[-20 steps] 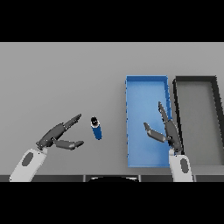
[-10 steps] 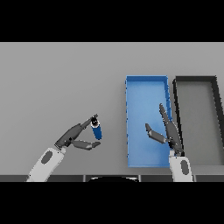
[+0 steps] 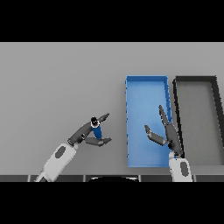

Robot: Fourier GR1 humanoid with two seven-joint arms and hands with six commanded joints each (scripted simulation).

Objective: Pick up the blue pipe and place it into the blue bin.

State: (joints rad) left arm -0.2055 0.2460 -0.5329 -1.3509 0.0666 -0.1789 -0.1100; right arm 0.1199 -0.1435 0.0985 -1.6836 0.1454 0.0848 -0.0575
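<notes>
The blue pipe (image 3: 96,129), short with a dark end cap, stands on the grey table left of the blue bin (image 3: 146,78). My left hand (image 3: 83,134) reaches in from the lower left. Its straight fingers (image 3: 104,117) pass behind the pipe and its thumb (image 3: 99,141) lies in front, so the pipe sits in the gap; the hand is open. My right hand (image 3: 169,134) hovers open over the blue bin's right side, holding nothing.
A black bin (image 3: 195,79) stands directly right of the blue bin, their long sides nearly touching. Grey tabletop stretches to the left and behind the pipe.
My left hand has moved right and forward until its fingers and thumb bracket the pipe. The pipe and the right hand have stayed put.
</notes>
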